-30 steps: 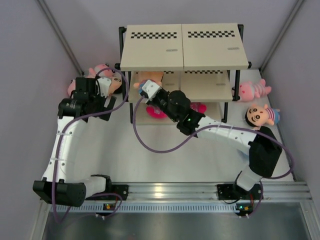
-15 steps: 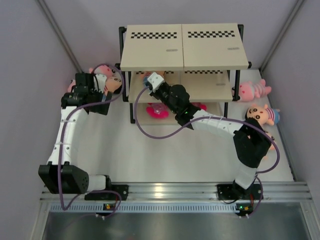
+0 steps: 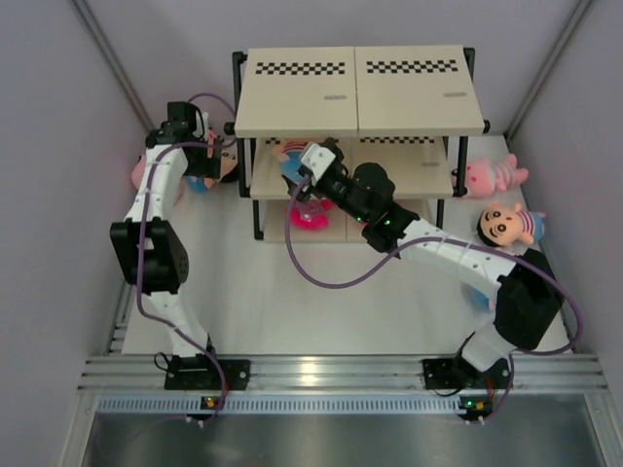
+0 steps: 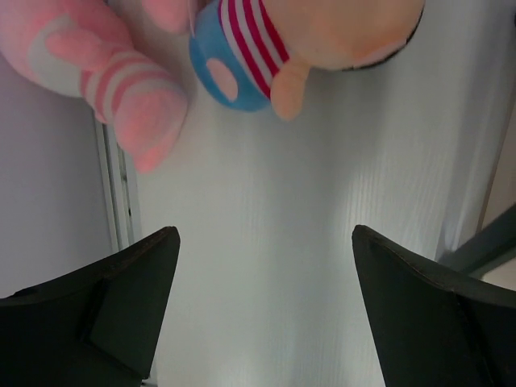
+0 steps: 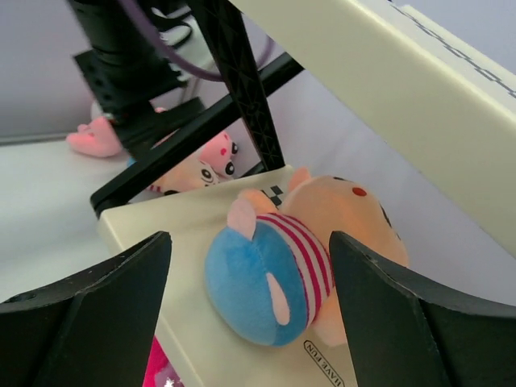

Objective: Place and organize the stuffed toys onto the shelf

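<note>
Resting on shelf, doll lies head inward; bottom outward.

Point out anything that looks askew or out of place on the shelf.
The doll on the middle board of the shelf lies flat rather than upright, blue bottom toward the front, close to the board's back left corner. Nothing looks damaged or spilled.

Top view: fixed, high behind the arm bases, looking down on the whole table and shelf.
Left wrist view: close, facing down at the table left of the shelf.
Right wrist view: close, low, looking along the middle board toward that same corner; pink toy appears in all three.
</note>
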